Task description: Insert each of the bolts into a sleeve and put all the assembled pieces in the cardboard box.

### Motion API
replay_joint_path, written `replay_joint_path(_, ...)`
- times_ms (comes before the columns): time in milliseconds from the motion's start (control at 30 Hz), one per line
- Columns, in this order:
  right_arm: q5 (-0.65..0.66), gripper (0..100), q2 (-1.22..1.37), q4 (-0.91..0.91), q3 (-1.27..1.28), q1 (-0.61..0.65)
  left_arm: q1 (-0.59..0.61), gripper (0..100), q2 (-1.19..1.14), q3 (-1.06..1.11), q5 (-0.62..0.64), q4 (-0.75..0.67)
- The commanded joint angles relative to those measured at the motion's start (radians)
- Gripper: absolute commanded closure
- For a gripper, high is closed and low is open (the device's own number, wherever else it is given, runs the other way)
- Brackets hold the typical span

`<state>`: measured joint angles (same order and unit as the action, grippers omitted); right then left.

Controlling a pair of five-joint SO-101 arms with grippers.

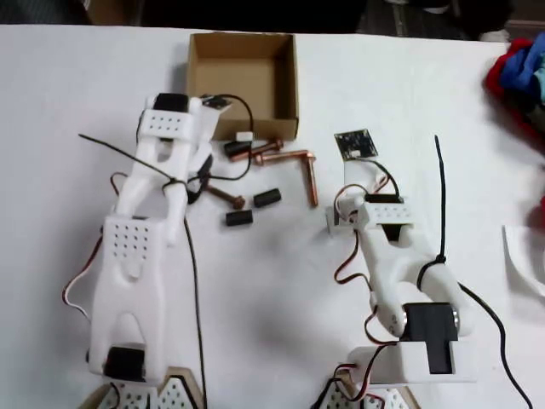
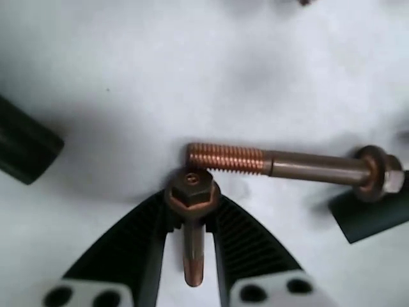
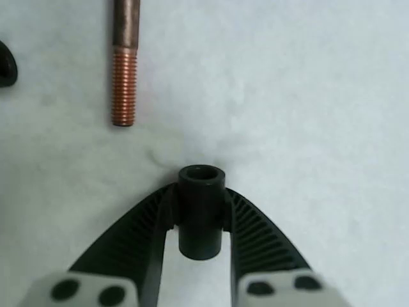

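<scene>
A robotics workbench: white table (image 1: 51, 102), bare circuit board (image 1: 355, 144), trailing wires (image 1: 197, 290).

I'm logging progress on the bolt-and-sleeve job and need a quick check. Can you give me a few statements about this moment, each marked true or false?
1. The left gripper is shut on a bolt. True.
2. The right gripper is empty. False: it grips a black sleeve, open end facing away from the wrist.
3. The cardboard box already holds assembled pieces. False: its floor looks bare in the high view.
4. A second bolt lies on the table just beyond the held one. True.
</scene>
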<state>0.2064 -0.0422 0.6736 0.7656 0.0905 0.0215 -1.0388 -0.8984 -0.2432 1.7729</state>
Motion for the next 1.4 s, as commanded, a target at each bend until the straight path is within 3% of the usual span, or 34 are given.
replay_joint_path(0, -0.006, 97.8, -0.022, -0.015, -0.009, 0.010, -0.002, 98, 0.087, -0.024, 0.006, 0.012)
replay_joint_path(267, -0.006, 97.8, -0.022, -0.015, -0.009, 0.010, -0.011, 98, 0.460, 0.150, 0.025, -0.002)
replay_joint_path(367, 0.005, 97.8, -0.022, -0.022, -0.009, 0.012, -0.008, 97, 0.629, 0.295, 0.048, -0.074)
replay_joint_path(500, 0.017, 97.8, -0.022, -0.036, -0.005, 0.012, -0.044, 97, 0.936, 0.673, 0.052, -0.305)
replay_joint_path(667, 0.015, 97.8, -0.025, -0.036, -0.003, 0.012, -0.106, 97, 1.412, 1.305, 0.048, -0.744)
replay_joint_path(767, 0.012, 97.8, -0.033, -0.041, 0.011, 0.010, -0.106, 98, 1.629, 1.508, 0.057, -0.924)
replay_joint_path(967, -0.043, 97.8, -0.111, -0.108, 0.055, 0.050, -0.129, 98, 1.714, 1.526, 0.098, -0.924)
replay_joint_path(1133, -0.060, 97.8, -0.203, -0.308, 0.069, 0.189, -0.130, 98, 1.714, 1.452, 0.213, -0.930)
replay_joint_path(1367, -0.226, 97.8, -0.173, -0.556, 0.057, 0.312, -0.141, 98, 1.715, 1.349, 0.218, -0.971)
